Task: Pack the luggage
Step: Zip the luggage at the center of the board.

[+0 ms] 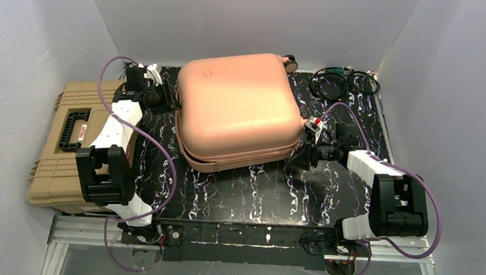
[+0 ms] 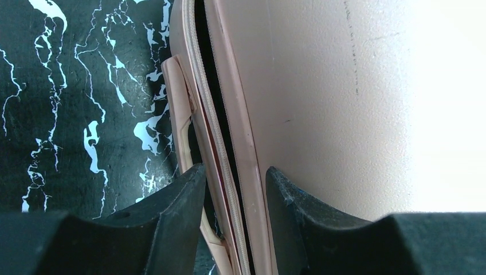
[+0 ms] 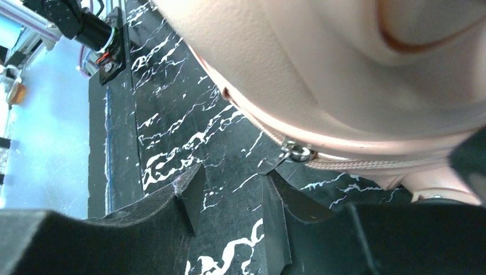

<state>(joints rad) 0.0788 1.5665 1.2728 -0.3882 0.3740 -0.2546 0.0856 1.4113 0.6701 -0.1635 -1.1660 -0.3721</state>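
Observation:
The peach-pink luggage (image 1: 239, 108) lies flat in the middle of the black marbled table, its lid lowered with a narrow gap along the near edge. My left gripper (image 1: 164, 97) is at its left side. In the left wrist view the left gripper (image 2: 235, 172) straddles the zip band and the lid rim (image 2: 243, 132), an open finger on each side. My right gripper (image 1: 304, 153) is at the luggage's right near corner. In the right wrist view the right gripper (image 3: 232, 175) stands open over bare table, and the metal zip pull (image 3: 295, 152) hangs just above one fingertip (image 3: 269, 183).
A tan ribbed toolbox (image 1: 68, 139) with a black handle sits at the left table edge, under the left arm. Coiled black cables (image 1: 339, 83) lie at the back right. A luggage wheel (image 1: 290, 64) sticks out at the far corner. Grey walls enclose the table.

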